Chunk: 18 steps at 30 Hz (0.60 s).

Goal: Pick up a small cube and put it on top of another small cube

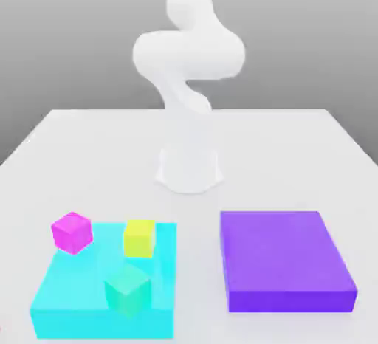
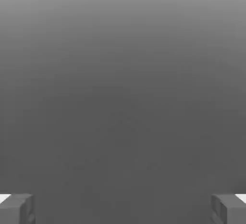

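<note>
Note the state of the gripper first: its jaws stand wide apart, released, with nothing between them. The pink cube is at the corner of the cyan block on the exterior view's left, on the side nearer the base of the arm. Judge the direction of travel as downward from the gripper, then off to the exterior view's left of the arm; the arm rises upright over the desk, so a long descent is to be expected. The exact sideways offset from the gripper cannot be told. The cube has no long axis; align instead to its faces. It sits turned relative to the block's edges, one upright edge toward the exterior camera, so you will probably need to rotate the gripper until the jaws meet two opposite faces. Keep clear of the yellow cube, toward the exterior view's right of the pink one, and the green cube, farther out from the base. Caution: a skewed approach could push the pink cube off the corner.
</note>
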{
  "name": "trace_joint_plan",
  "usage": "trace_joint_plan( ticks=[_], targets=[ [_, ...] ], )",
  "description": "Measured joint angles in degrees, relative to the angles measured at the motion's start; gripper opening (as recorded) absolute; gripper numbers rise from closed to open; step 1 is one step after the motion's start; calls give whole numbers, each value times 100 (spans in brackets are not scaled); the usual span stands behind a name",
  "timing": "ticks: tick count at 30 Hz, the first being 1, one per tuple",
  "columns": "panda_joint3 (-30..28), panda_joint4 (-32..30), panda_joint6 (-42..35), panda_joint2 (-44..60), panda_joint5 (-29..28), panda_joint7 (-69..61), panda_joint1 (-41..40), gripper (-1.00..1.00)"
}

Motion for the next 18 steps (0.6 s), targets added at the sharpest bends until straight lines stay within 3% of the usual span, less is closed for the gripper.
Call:
trace_joint_plan(
  ticks=[10,18],
  targets=[
    [390,388,308,2132,-831,2415,-1311,0],
    [200,688,568,3783,-1221,4129,-1967,0]
  ],
)
